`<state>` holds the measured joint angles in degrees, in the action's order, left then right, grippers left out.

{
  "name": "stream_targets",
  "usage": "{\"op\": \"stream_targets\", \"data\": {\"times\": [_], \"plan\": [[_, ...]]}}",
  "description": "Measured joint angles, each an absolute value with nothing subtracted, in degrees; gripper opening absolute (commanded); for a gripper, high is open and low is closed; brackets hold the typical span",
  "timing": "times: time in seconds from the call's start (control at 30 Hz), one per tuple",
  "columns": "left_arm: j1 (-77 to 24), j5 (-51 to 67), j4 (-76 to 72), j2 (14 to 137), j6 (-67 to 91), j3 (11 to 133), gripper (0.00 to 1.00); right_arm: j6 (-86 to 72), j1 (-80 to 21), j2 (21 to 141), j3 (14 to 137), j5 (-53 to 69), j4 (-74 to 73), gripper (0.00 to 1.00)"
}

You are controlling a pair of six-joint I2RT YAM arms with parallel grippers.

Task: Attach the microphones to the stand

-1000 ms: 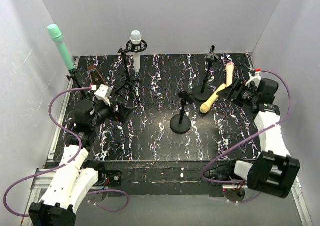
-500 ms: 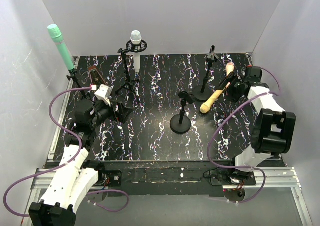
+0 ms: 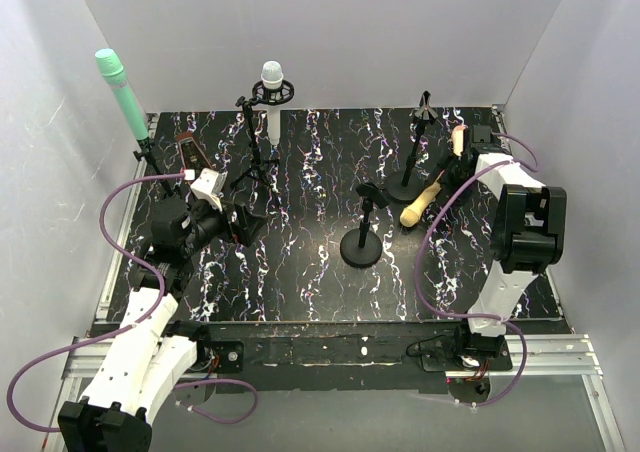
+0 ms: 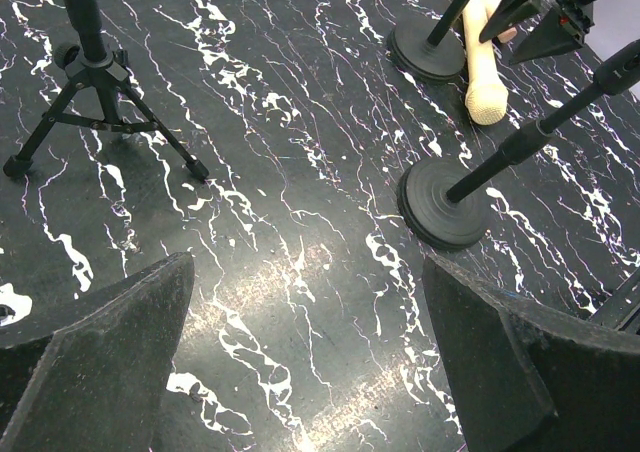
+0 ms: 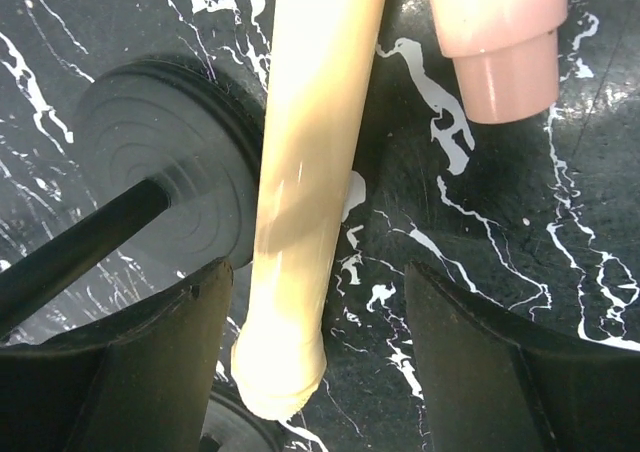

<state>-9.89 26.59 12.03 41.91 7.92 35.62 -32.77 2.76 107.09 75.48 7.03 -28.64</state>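
Observation:
The mint green microphone (image 3: 122, 92) stands in a stand at the far left. The white microphone (image 3: 272, 90) sits in a ring mount on a tripod stand (image 3: 255, 162). The yellow microphone (image 3: 422, 202) lies on the table beside the peach-pink microphone (image 3: 460, 138). My right gripper (image 3: 453, 172) is open and low over them. In the right wrist view the yellow microphone (image 5: 310, 162) lies between its spread fingers (image 5: 130, 372), nearer the left one, and the pink one (image 5: 495, 32) lies beyond. My left gripper (image 3: 240, 222) is open and empty above bare table (image 4: 310, 352).
Two empty black round-base stands stand mid-table, one nearer (image 3: 361, 240) and one farther (image 3: 408, 177); the farther base (image 5: 160, 172) touches the yellow microphone. The tripod's legs (image 4: 95, 92) spread ahead of my left gripper. White walls close in the left, back and right.
My right arm has swung in from the right edge and come down over the yellow microphone. The left arm and the microphones have not moved.

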Motion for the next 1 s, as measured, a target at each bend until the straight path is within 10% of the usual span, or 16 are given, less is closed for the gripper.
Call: {"op": "stream_targets", "data": {"times": [0.63,1.0], "plan": [[-9.89,26.59,12.03,41.91,7.9,35.62,0.98,-29.45,0.51,112.53,78.67,0.21,-30.83,0.55],[-9.89,26.59,12.03,41.67,7.9,35.62,0.98,-26.41,0.38,111.22,76.16,3.2,-29.5,0.11]]}}
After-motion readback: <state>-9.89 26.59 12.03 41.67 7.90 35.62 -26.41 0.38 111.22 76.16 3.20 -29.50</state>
